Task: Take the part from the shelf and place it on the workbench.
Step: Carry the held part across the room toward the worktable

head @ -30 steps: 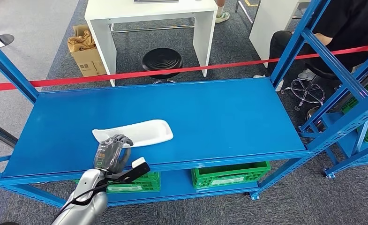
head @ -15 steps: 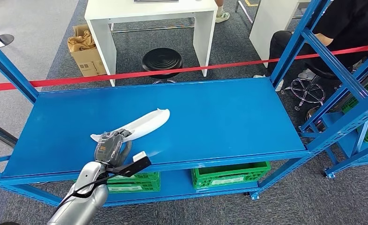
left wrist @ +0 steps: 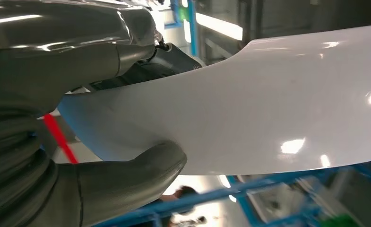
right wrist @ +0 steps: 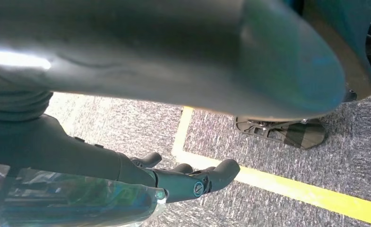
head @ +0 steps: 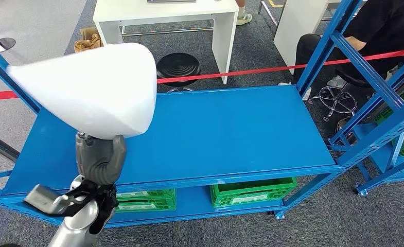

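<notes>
The white part (head: pixel 94 87) is off the shelf (head: pixel 225 128) and up in the air, close under my head camera, so it looms large and hides the shelf's far left corner. It is a smooth, glossy shell, broad at one end and narrowing to a point. My left hand (head: pixel 99 157) grasps it from beneath at its lower edge; in the left wrist view the thumb (left wrist: pixel 126 187) presses against the curved underside (left wrist: pixel 268 104) while darker fingers sit over the top rim. The surface looks slick and the hold is near one end, so I judge the long free end will want to lever down or twist.

To carry it well I would keep the wrist steady, hold the pinch firm without squeezing harder than the thin shell will take, and turn my body slowly so the wide end does not swing into the blue uprights (head: pixel 9 77) or the red tape (head: pixel 230 74). No worktop for the drop is clearly in sight; the white table (head: pixel 163 13) beyond the tape may or may not be it, so I would find the target before lowering.

My left forearm rises nearly vertical from below, hand raised above the shelf's front edge. My right hand (right wrist: pixel 193 182) hangs low over grey carpet with a yellow line (right wrist: pixel 287 187), fingers loosely curled, holding nothing.
</notes>
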